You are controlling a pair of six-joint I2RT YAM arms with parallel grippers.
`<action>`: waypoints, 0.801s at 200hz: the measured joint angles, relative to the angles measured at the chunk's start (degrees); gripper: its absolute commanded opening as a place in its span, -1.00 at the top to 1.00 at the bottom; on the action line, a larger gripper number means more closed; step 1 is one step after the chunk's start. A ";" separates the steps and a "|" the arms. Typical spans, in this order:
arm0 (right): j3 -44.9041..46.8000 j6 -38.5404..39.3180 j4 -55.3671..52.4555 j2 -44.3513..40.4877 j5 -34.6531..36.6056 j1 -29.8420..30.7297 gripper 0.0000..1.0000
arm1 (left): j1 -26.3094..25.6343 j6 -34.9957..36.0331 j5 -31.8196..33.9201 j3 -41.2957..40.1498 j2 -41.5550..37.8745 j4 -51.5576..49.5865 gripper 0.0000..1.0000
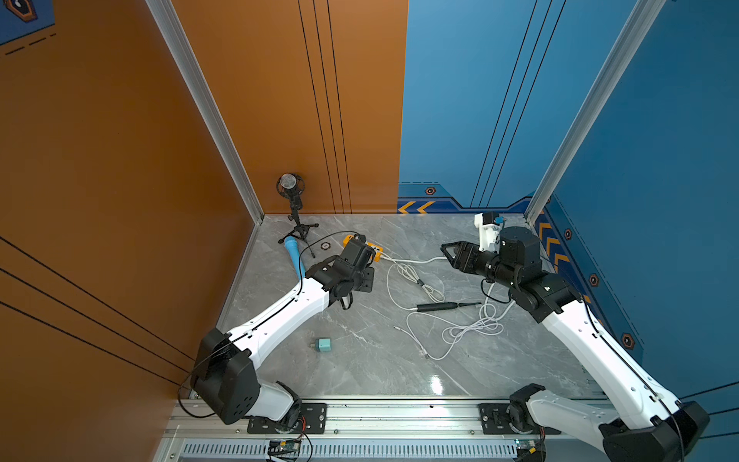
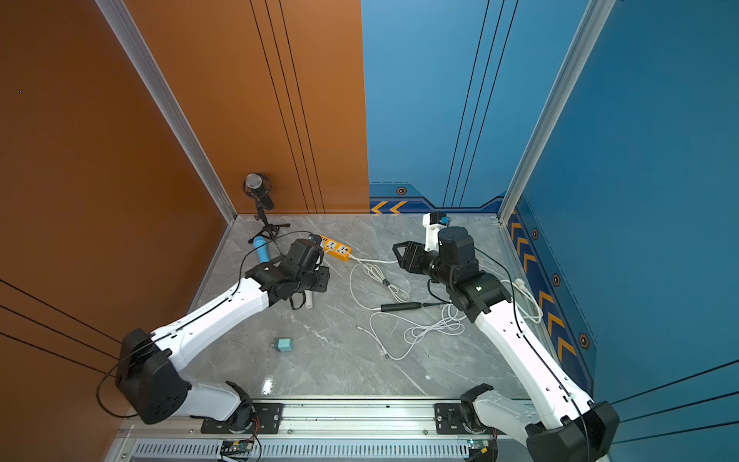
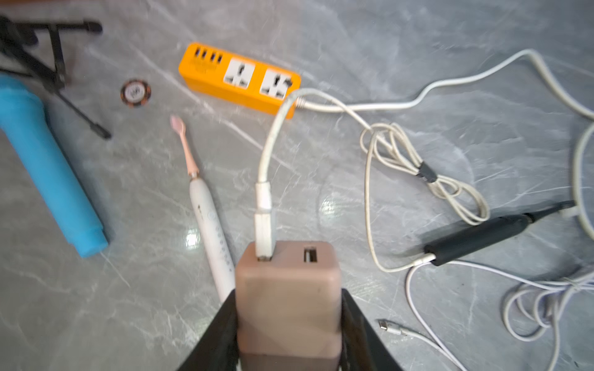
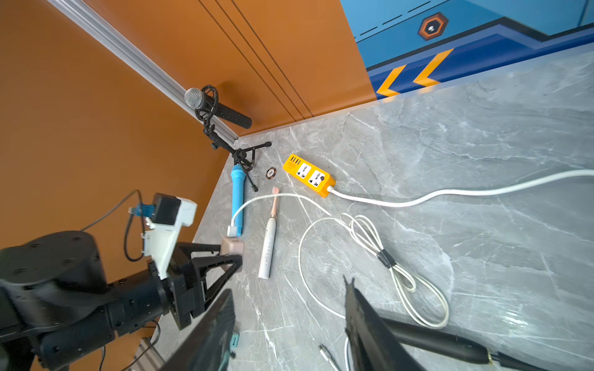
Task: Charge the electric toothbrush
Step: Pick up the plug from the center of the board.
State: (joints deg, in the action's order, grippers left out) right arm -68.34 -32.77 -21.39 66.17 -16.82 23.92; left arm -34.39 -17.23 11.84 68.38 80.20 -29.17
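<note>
Left gripper [image 3: 289,290] has its two black fingers clamped on the flanks of a charger block [image 3: 287,321], a dusty-pink cube with rounded corners, held on the robot's side of the orange power strip [image 3: 239,78]. A white USB lead [image 3: 270,141] is plugged into one of the block's two slots and arcs up toward the strip's cord end.

The electric toothbrush [image 3: 209,218] lies flat on the table [image 3: 418,48], also on the robot's side of the strip and apart from it. It has a smooth white handle and a slim pink neck, and the bristle head points toward the strip's row of USB slots. Only bare, glossy grey marble lies between the head and the strip.

Left of the strip the room is tight: a striped poker chip [image 3: 135,93], a matte blue cylinder [image 3: 48,167] and the thin black tripod legs of a microphone [image 4: 196,98] crowd in against the orange wall.

Right of the strip its thick white cord [image 4: 450,192] snakes away. Nearer the robot lie a tied bundle of thin cable [image 3: 401,154] and a black wand-shaped handle [image 3: 475,237].

The right gripper [image 4: 286,294] hangs out on that side, fingers spread wide with nothing between them.
</note>
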 measured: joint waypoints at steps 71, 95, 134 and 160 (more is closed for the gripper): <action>-11.98 1.51 0.87 16.39 -20.00 1.22 -0.13 | -0.31 23.06 -13.14 -7.78 -5.84 25.68 0.45; -14.38 1.51 1.01 19.93 -23.41 2.43 -0.10 | -0.81 27.63 -16.17 -7.78 -6.84 29.44 0.45; -18.53 1.60 1.40 24.30 -25.70 5.53 0.31 | -2.12 31.43 -18.73 -7.61 -7.34 31.85 0.46; -19.50 2.84 1.36 25.35 -25.59 5.55 0.76 | -1.99 31.82 -18.75 -7.19 -7.21 31.98 0.46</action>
State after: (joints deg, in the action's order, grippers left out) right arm -87.83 -29.93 -20.03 91.53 -42.41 29.47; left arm -36.38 14.59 -6.92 61.19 72.99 2.81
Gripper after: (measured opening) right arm 0.258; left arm 0.445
